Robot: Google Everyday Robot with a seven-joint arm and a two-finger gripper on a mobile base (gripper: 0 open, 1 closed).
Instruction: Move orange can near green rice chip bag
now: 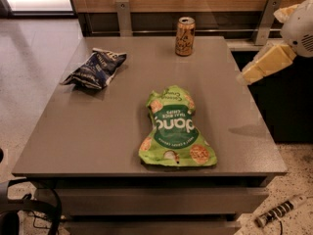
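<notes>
The orange can stands upright near the far edge of the grey table, right of the middle. The green rice chip bag lies flat near the table's front, a good way in front of the can. My gripper is at the right edge of the view, a cream-coloured finger reaching in over the table's right edge. It is to the right of the can and in front of it, well apart from it, and holds nothing.
A dark blue snack bag lies at the table's left back. A wooden wall with metal brackets runs behind the table. A dark cabinet stands right of the table. Cables lie on the floor below.
</notes>
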